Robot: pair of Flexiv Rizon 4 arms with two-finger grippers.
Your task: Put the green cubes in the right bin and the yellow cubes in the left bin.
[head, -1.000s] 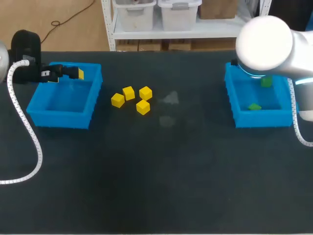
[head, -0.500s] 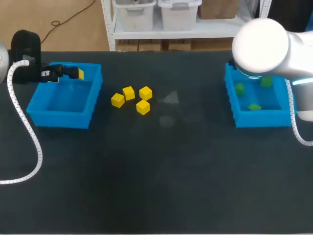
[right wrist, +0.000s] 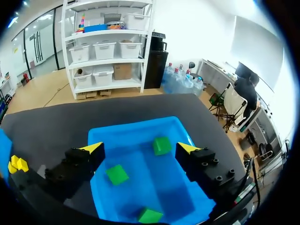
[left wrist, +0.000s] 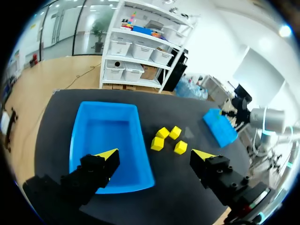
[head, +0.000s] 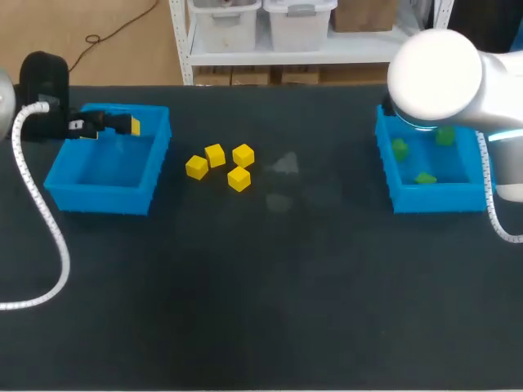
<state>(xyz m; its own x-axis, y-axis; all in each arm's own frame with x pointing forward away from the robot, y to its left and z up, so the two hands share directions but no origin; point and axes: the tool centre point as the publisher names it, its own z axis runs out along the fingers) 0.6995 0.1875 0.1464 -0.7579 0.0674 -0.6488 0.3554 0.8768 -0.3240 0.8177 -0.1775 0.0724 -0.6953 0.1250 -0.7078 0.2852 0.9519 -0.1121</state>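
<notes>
Left gripper [left wrist: 155,154] hangs above the left bin [head: 98,200], over its far end. Fingers spread wide, nothing between them. In the left wrist view the blue bin sits under and ahead of the left-hand finger, its near corner between the two tips.

Four yellow cubes on the black table [head: 261,310], in a tight cluster between the bins and nearer the left one: one [head: 196,167] closest to the left bin, two [head: 215,155] [head: 243,154] side by side behind it, one [head: 239,178] toward the front. They lie close together; touching or not, cannot tell. All outside the bins.

Right gripper [right wrist: 140,148] is over the right bin [head: 433,198], fingers apart, holding nothing. In the head view the right arm [head: 433,69] hides the gripper and covers the bin's far edge.

Three green cubes inside the right bin, well apart from each other: one [right wrist: 162,145] just ahead between the fingertips, one [right wrist: 116,174] under the gripper, one [right wrist: 150,215] tilted at the near wall.
</notes>
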